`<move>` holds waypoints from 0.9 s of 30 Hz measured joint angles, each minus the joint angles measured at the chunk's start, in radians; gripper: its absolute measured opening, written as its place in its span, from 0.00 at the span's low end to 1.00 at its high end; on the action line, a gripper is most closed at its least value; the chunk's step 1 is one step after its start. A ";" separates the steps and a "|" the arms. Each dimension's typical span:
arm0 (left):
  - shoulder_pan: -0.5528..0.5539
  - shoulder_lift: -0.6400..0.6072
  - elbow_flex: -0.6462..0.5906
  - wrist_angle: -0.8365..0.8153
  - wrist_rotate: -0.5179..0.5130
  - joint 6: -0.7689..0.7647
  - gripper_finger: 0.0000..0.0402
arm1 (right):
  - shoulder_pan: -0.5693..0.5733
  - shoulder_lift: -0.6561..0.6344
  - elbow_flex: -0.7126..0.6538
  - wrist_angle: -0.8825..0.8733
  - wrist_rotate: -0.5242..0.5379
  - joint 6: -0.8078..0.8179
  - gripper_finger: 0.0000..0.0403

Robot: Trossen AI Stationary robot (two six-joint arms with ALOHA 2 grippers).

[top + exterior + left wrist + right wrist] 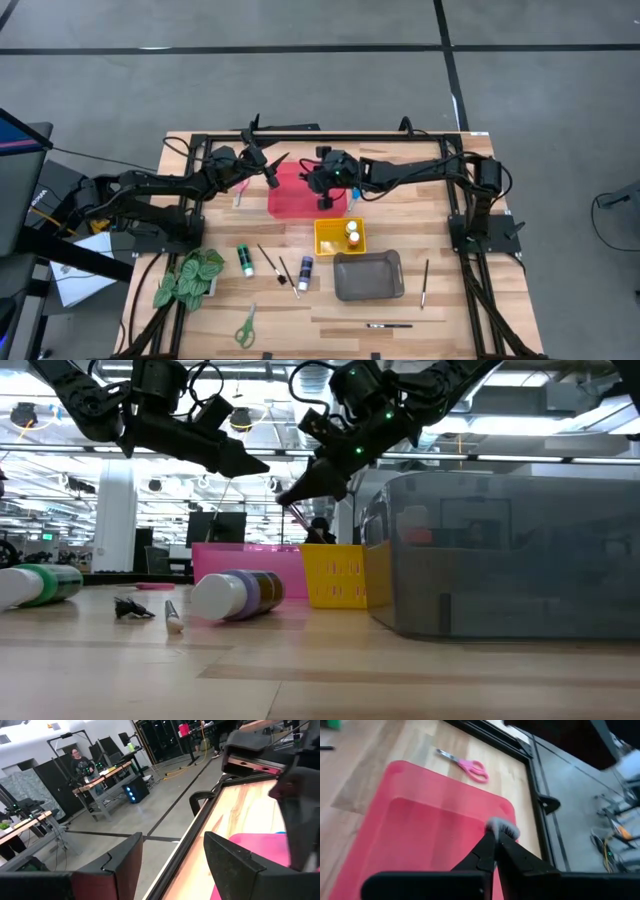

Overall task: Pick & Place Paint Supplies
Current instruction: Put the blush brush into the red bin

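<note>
The red tray (pixel 295 190), a shallow translucent plastic rectangle with rounded corners, sits at upper centre of the high view, and its visible floor is bare. Below and right of it the small yellow tray (pixel 340 237) holds two paint bottles (pixel 352 234) standing upright (their colours are hard to make out). The grey tray (pixel 368 275), a smoky see-through bin, lies just below the yellow one; I cannot tell what is in it.

The right gripper (pixel 495 836) hovers above the red tray, clenched on a paintbrush (pixel 501 827) whose pale fluffy bristles poke out past the fingertips. The left gripper (pixel 272 178) hangs over the red tray's left edge, fingers spread and holding nothing.

Pink scissors (pixel 465 765) lie on the wooden table (pixel 440 310) beside the red tray. Lower left in the high view are a green bottle (pixel 244 260), two thin brushes (pixel 272 264), a purple bottle (pixel 305 272) and green scissors (pixel 245 326). No label is readable.
</note>
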 joint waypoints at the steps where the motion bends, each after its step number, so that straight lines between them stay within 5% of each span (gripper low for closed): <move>1: 0.000 0.000 0.000 0.000 0.001 0.000 0.51 | 0.000 0.000 0.000 0.000 0.015 0.005 0.03; 27: 0.000 0.000 0.000 0.000 0.010 0.000 0.51 | 0.006 -0.001 0.000 -0.018 0.050 0.147 0.09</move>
